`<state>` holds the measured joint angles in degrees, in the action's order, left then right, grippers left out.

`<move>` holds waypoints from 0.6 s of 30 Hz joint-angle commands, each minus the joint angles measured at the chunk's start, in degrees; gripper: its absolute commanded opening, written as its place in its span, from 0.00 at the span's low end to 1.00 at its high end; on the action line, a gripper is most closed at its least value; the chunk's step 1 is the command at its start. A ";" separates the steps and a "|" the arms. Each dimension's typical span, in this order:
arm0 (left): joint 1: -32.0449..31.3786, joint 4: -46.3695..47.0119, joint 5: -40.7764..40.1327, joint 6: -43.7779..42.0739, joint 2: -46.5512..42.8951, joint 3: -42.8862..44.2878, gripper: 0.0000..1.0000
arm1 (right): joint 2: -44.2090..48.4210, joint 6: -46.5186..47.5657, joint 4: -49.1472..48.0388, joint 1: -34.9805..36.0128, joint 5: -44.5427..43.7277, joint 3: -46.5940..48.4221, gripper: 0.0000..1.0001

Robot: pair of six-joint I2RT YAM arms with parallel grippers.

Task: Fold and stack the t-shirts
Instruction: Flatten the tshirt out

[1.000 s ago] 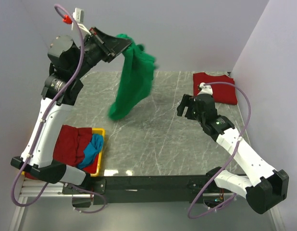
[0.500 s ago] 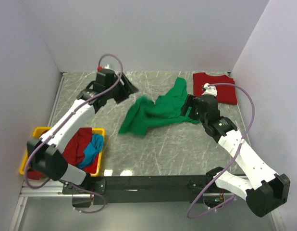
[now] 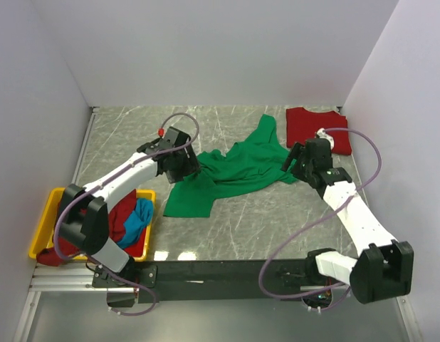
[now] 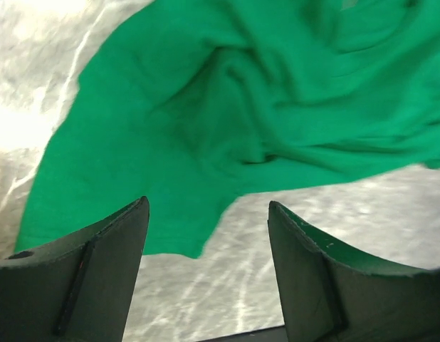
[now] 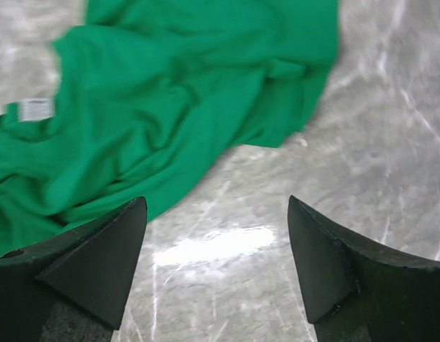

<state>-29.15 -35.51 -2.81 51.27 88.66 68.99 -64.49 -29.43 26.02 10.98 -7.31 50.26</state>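
The table [image 3: 263,221] lay under both sets of jaws. On it the green shirt [image 3: 227,171] was spread in a crumpled heap, reaching from the left jaws across to the right ones. The yellow bin [image 3: 39,239], with dark red and blue shirts bunched in it, sat behind and to the side of the left jaws. A folded red shirt [image 3: 305,122] lay just beyond the right jaws.

The left gripper [image 4: 207,210] stood spread and empty, with the shirt's loose lower edge just ahead of its tips. The right gripper [image 5: 216,206] was also spread, holding nothing, with green cloth ahead of it and to its left.

We judged the shirt light, limp and quick to bunch or slide. We would pinch it at two outer corners, using the white neck label [image 5: 36,108] to find the collar.
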 commanded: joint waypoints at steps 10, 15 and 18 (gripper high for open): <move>-0.39 -5.37 -7.57 -2.13 7.40 -0.52 0.71 | -10.48 -2.47 -3.43 -8.43 8.72 -0.78 0.82; -0.39 -2.99 -5.10 -2.92 9.15 -0.70 0.71 | -15.65 -3.00 -4.40 -8.87 8.80 2.29 0.80; -0.39 -2.55 -4.40 -3.54 11.00 0.70 0.71 | -18.38 -3.00 -5.19 -8.87 8.54 4.14 0.78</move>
<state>-29.30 -39.53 -7.79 49.19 97.89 67.31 -81.10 -31.92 23.64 2.57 1.19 50.41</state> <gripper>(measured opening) 0.710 0.790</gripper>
